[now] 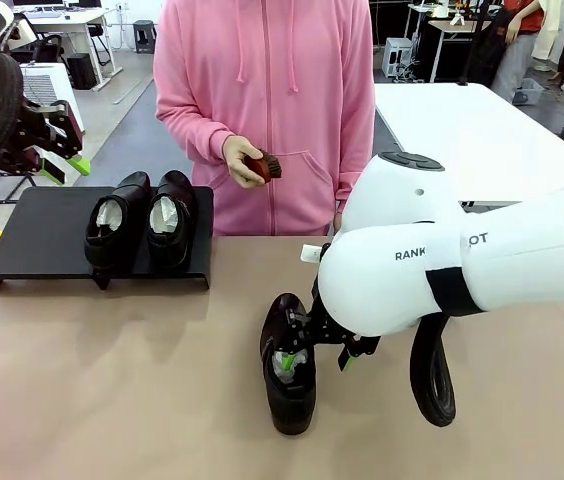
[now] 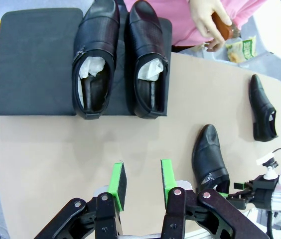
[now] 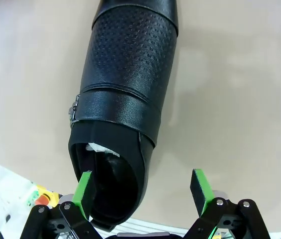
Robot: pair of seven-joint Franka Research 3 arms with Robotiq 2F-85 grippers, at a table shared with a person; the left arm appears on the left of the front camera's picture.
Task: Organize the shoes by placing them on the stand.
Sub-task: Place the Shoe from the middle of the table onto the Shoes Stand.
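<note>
left wrist view counts four black shoes, one stand [image 2: 36, 59], one brown brush [image 2: 222, 25] and two grippers. two shoes are on the stand and two are on the tan table [image 2: 80, 144]. the stand's two, the outer shoe [image 2: 96, 55] and the inner shoe [image 2: 148, 55], sit side by side, toes toward the person, and each has crumpled white paper inside. in the front view they fill the stand's right half, and its left half is bare. the third shoe [image 2: 209, 157] stands on the table at the robot's side, also toe toward the person. the fourth shoe [image 2: 262, 107] lies well apart from it, farther to the robot's right. the right gripper [image 3: 141, 191] has its jaws spread wide around the third shoe's heel end. one green pad dips into the shoe's opening and the other hangs outside, so the side wall is between them. it is not clamped, and i cannot tell whether either pad touches the leather. the left gripper [image 2: 142, 179] hangs raised near the stand's left end, looking down on the table, its jaws partly apart with nothing between the pads. the person's hand [image 1: 242, 160] holds the brush at the table's far edge.
</note>
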